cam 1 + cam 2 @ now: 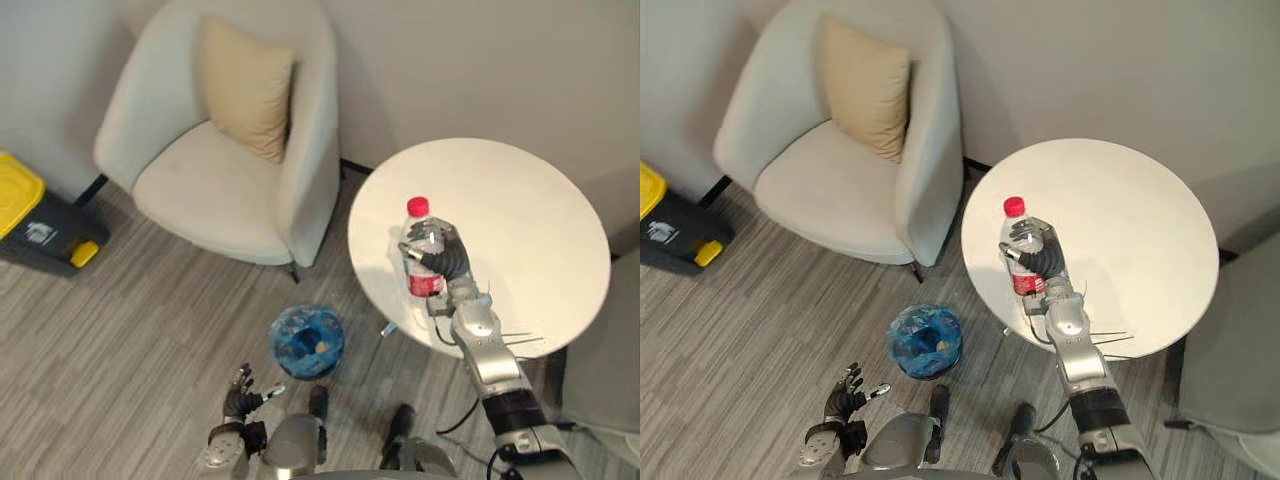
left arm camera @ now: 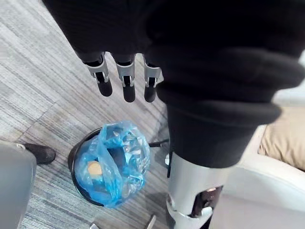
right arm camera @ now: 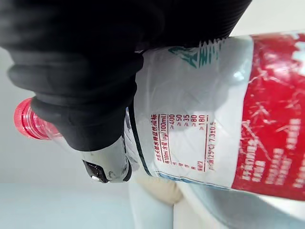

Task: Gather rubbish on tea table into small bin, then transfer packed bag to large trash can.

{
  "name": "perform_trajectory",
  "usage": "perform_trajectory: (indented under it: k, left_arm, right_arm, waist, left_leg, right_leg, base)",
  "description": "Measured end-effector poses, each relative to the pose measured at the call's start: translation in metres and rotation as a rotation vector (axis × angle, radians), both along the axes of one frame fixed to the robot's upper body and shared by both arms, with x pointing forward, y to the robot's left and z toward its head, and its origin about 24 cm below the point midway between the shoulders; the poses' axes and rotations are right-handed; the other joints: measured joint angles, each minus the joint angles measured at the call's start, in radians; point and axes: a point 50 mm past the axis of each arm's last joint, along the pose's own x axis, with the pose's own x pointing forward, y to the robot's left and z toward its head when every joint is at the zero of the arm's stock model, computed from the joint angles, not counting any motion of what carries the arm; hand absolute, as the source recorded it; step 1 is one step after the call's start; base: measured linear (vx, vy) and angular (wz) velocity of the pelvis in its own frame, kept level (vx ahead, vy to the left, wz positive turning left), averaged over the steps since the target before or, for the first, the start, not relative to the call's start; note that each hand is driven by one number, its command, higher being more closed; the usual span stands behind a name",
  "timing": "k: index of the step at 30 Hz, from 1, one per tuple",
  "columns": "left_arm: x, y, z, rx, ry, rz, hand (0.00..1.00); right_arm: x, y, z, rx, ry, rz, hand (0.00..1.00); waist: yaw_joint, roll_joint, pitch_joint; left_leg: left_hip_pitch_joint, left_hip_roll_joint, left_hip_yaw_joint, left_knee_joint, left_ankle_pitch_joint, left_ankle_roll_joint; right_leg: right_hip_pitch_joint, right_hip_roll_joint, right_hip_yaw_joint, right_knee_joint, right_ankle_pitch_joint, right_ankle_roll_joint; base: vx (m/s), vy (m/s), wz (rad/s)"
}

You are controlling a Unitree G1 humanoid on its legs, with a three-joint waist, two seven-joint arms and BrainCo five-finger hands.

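A clear plastic bottle (image 1: pixel 422 250) with a red cap and red label stands upright on the round white tea table (image 1: pixel 530 220), near its front left edge. My right hand (image 1: pixel 447 258) is curled round the bottle's body; the bottle (image 3: pixel 200 114) fills the right wrist view, with the thumb (image 3: pixel 107 160) pressed against it. A small black bin (image 1: pixel 308 340) lined with a blue bag sits on the floor left of the table, with something orange inside (image 2: pixel 94 168). My left hand (image 1: pixel 240 397) hangs low beside the bin, its fingers (image 2: pixel 125 81) straight and holding nothing.
A cream armchair (image 1: pixel 230 150) with a tan cushion stands behind the bin. A large dark trash can with a yellow lid (image 1: pixel 35 215) lies at the far left by the wall. A grey seat edge (image 1: pixel 610 360) shows at the right.
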Motion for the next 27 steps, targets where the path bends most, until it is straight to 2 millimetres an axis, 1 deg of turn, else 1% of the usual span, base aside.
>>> perform_trajectory:
  k: [1, 2, 3, 4, 5, 6, 7, 8, 9, 10, 11, 12, 13, 14, 15, 16, 17, 18, 19, 20, 21, 22, 24, 25, 27]
  left_arm:
    - [-0.001, -0.002, -0.001, -0.005, 0.005, -0.002, 0.0]
    - [-0.001, -0.003, -0.001, -0.003, 0.006, -0.004, 0.0]
    - [-0.005, -0.001, -0.002, 0.002, 0.017, -0.001, 0.0]
    - [-0.007, 0.0, -0.003, 0.003, 0.021, 0.003, 0.0]
    - [-0.009, 0.002, -0.004, 0.008, 0.027, 0.005, 0.0]
    - [-0.012, 0.002, -0.004, 0.01, 0.034, 0.006, 0.0]
    - [-0.019, 0.003, -0.007, 0.015, 0.055, 0.006, 0.0]
    - [-0.02, 0.003, -0.008, 0.014, 0.059, 0.003, 0.0]
    - [-0.021, 0.002, -0.008, 0.015, 0.061, -0.002, 0.0]
    - [-0.019, 0.002, -0.008, 0.011, 0.058, -0.015, 0.0]
    - [-0.019, 0.003, -0.007, 0.014, 0.055, -0.024, 0.0]
    - [-0.016, 0.005, -0.006, 0.033, 0.051, -0.056, 0.0]
    - [-0.01, 0.005, -0.004, 0.044, 0.038, -0.084, 0.0]
    - [-0.007, 0.005, -0.002, 0.049, 0.03, -0.093, 0.0]
    - [0.0, 0.007, 0.001, 0.058, 0.009, -0.097, 0.0]
    - [0.004, 0.007, 0.003, 0.064, -0.003, -0.101, 0.0]
    - [0.012, 0.008, 0.008, 0.073, -0.034, -0.111, 0.0]
    - [0.02, 0.012, 0.014, 0.093, -0.069, -0.123, 0.0]
    - [0.025, 0.01, 0.017, 0.091, -0.087, -0.125, 0.0]
    - [0.033, 0.005, 0.021, 0.077, -0.12, -0.121, 0.0]
    - [0.04, 0.001, 0.025, 0.055, -0.149, -0.109, 0.0]
    - [0.043, 0.0, 0.027, 0.048, -0.159, -0.103, 0.0]
    - [0.055, -0.004, 0.034, 0.023, -0.198, -0.08, 0.0]
    - [0.058, -0.005, 0.035, 0.017, -0.207, -0.077, 0.0]
    - [0.076, -0.01, 0.048, -0.002, -0.269, -0.058, 0.0]
  right_arm:
    - [-0.001, 0.0, 0.0, -0.026, -0.004, -0.001, 1.0]
    - [-0.001, 0.001, -0.001, -0.034, -0.003, -0.002, 1.0]
    - [-0.002, 0.004, -0.002, -0.034, -0.001, 0.002, 1.0]
    - [-0.003, 0.006, -0.002, -0.04, -0.001, 0.007, 1.0]
    - [-0.005, 0.012, -0.006, -0.037, 0.007, 0.015, 1.0]
    - [-0.006, 0.017, -0.008, -0.034, 0.013, 0.028, 1.0]
    - [-0.01, 0.032, -0.013, -0.05, 0.03, 0.087, 1.0]
    - [-0.011, 0.035, -0.015, -0.054, 0.038, 0.106, 1.0]
    - [-0.013, 0.036, -0.017, -0.057, 0.047, 0.118, 1.0]
    - [-0.016, 0.038, -0.022, -0.063, 0.068, 0.131, 1.0]
    - [-0.017, 0.037, -0.024, -0.064, 0.075, 0.131, 1.0]
    - [-0.019, 0.037, -0.027, -0.062, 0.089, 0.128, 1.0]
    - [-0.021, 0.035, -0.03, -0.067, 0.102, 0.127, 1.0]
    - [-0.021, 0.035, -0.031, -0.07, 0.107, 0.132, 1.0]
    - [-0.02, 0.037, -0.031, -0.08, 0.108, 0.145, 1.0]
    - [-0.019, 0.038, -0.031, -0.085, 0.107, 0.152, 1.0]
    - [-0.016, 0.039, -0.028, -0.09, 0.095, 0.161, 1.0]
    - [-0.008, 0.042, -0.024, -0.1, 0.082, 0.171, 1.0]
    - [-0.002, 0.041, -0.02, -0.116, 0.072, 0.173, 1.0]
    - [0.013, 0.04, -0.013, -0.154, 0.058, 0.176, 1.0]
    - [0.026, 0.04, -0.003, -0.182, 0.04, 0.17, 1.0]
    - [0.03, 0.04, 0.0, -0.189, 0.034, 0.165, 1.0]
    - [0.043, 0.04, 0.013, -0.208, 0.005, 0.144, 1.0]
    - [0.044, 0.038, 0.014, -0.213, 0.002, 0.136, 1.0]
    - [0.053, 0.037, 0.029, -0.225, -0.044, 0.111, 1.0]
  waist:
    - [-0.008, 0.007, -0.004]
    - [-0.002, 0.004, -0.004]
    - [0.006, -0.007, -0.01]
    - [0.011, -0.01, -0.011]
    - [0.024, -0.018, -0.016]
    - [0.025, -0.023, -0.019]
    - [0.024, -0.028, -0.026]
    - [0.022, -0.027, -0.026]
    - [0.02, -0.027, -0.026]
    - [0.015, -0.023, -0.025]
    - [0.009, -0.025, -0.023]
    - [-0.011, -0.029, -0.021]
    - [-0.026, -0.022, -0.015]
    - [-0.032, -0.026, -0.015]
    - [-0.033, -0.025, -0.006]
    - [-0.033, -0.021, -0.002]
    - [-0.033, -0.039, 0.008]
    - [-0.031, -0.052, 0.039]
    - [-0.033, -0.035, 0.06]
    - [-0.021, 0.003, 0.088]
    - [-0.004, 0.025, 0.11]
    - [-0.002, 0.028, 0.12]
    - [-0.003, 0.032, 0.189]
    - [-0.003, 0.032, 0.191]
    - [-0.005, 0.03, 0.192]
  left_leg:
    - [-0.008, 0.042, 0.121, 0.04, 0.045, -0.023]
    - [-0.007, 0.041, 0.133, 0.041, 0.044, -0.022]
    - [0.001, 0.02, 0.124, 0.033, 0.042, -0.018]
    - [0.009, 0.01, 0.115, 0.03, 0.038, -0.012]
    - [0.026, -0.006, 0.113, 0.028, 0.03, 0.0]
    - [0.035, -0.014, 0.112, 0.028, 0.026, 0.004]
    - [0.051, -0.026, 0.099, 0.04, -0.004, 0.011]
    - [0.048, -0.026, 0.094, 0.053, -0.016, 0.014]
    - [0.043, -0.025, 0.085, 0.068, -0.026, 0.016]
    - [0.023, -0.024, 0.049, 0.101, -0.052, 0.022]
    - [0.017, -0.027, 0.034, 0.114, -0.061, 0.028]
    - [0.002, -0.034, -0.006, 0.144, -0.073, 0.035]
    - [-0.019, -0.041, -0.053, 0.17, -0.084, 0.04]
    - [-0.027, -0.043, -0.067, 0.181, -0.086, 0.042]
    - [-0.049, -0.051, -0.094, 0.206, -0.089, 0.041]
    - [-0.066, -0.058, -0.109, 0.221, -0.091, 0.039]
    - [-0.103, -0.072, -0.125, 0.267, -0.094, 0.034]
    - [-0.152, -0.096, -0.136, 0.331, -0.102, 0.021]
    - [-0.184, -0.091, -0.141, 0.371, -0.112, 0.017]
    - [-0.262, -0.066, -0.161, 0.442, -0.127, 0.008]
    - [-0.336, -0.049, -0.161, 0.467, -0.127, 0.008]
    - [-0.357, -0.045, -0.16, 0.467, -0.127, 0.008]
    - [-0.419, -0.033, -0.16, 0.491, -0.126, 0.007]
    - [-0.442, -0.032, -0.16, 0.505, -0.126, 0.007]
    - [-0.573, -0.024, -0.16, 0.566, -0.128, 0.005]
  right_leg:
    - [0.006, -0.015, -0.048, 0.031, -0.018, 0.023]
    - [0.008, -0.02, -0.055, 0.038, -0.019, 0.026]
    - [0.02, -0.037, -0.061, 0.041, -0.018, 0.027]
    - [0.031, -0.045, -0.063, 0.041, -0.017, 0.029]
    - [0.053, -0.059, -0.064, 0.04, -0.014, 0.034]
    - [0.064, -0.067, -0.069, 0.041, -0.013, 0.036]
    - [0.076, -0.091, -0.086, 0.081, -0.015, 0.043]
    - [0.067, -0.105, -0.088, 0.114, -0.017, 0.046]
    - [0.053, -0.119, -0.087, 0.159, -0.019, 0.049]
    - [-0.002, -0.166, -0.07, 0.319, -0.02, 0.047]
    - [-0.036, -0.19, -0.038, 0.4, -0.017, 0.034]
    - [-0.109, -0.204, 0.079, 0.526, -0.054, -0.006]
    - [-0.154, -0.164, 0.201, 0.56, -0.116, -0.004]
    - [-0.172, -0.142, 0.251, 0.557, -0.141, 0.003]
    - [-0.209, -0.101, 0.332, 0.536, -0.173, 0.01]
    - [-0.228, -0.086, 0.356, 0.516, -0.18, 0.015]
    - [-0.249, -0.076, 0.355, 0.463, -0.168, 0.016]
    - [-0.278, -0.08, 0.341, 0.418, -0.136, 0.016]
    - [-0.284, -0.084, 0.33, 0.424, -0.152, 0.035]
    - [-0.33, -0.063, 0.328, 0.441, -0.154, 0.038]
    - [-0.407, -0.049, 0.333, 0.464, -0.146, 0.026]
    - [-0.431, -0.046, 0.334, 0.47, -0.144, 0.024]
    - [-0.506, -0.043, 0.337, 0.521, -0.147, 0.012]
    - [-0.53, -0.044, 0.338, 0.539, -0.149, 0.01]
    - [-0.67, -0.054, 0.346, 0.627, -0.161, -0.006]
  base:
    - [0.1, 0.134, 1.29]
    - [0.09, 0.177, 0.9]
    - [0.05, 0.134, 0.4]
    - [0.07, 0.185, 0.41]
    - [0.07, 0.138, 0.28]
    - [0.09, 0.195, 0.26]
    - [0.06, 0.152, 0.16]
    - [0.05, 0.154, 0.15]
    - [0.01, 0.128, 0.26]
    - [0.0, 0.159, 0.35]
    - [0.01, 0.176, 0.7]
    - [0.02, 0.127, 0.95]
    - [0.03, 0.07, 1.07]
    - [0.04, 0.016, 1.08]
    - [0.02, -0.001, 0.83]
    - [0.01, -0.028, 0.99]
    - [-0.02, -0.059, 0.99]
    - [-0.03, -0.09, 0.96]
    - [-0.11, -0.104, 0.58]
    - [-0.19, -0.085, 0.06]
    - [-0.17, -0.053, -0.14]
    - [-0.19, -0.051, -0.14]
    - [-0.21, -0.065, -0.07]
    - [-0.19, -0.054, -0.1]
    - [-0.18, -0.06, -0.01]
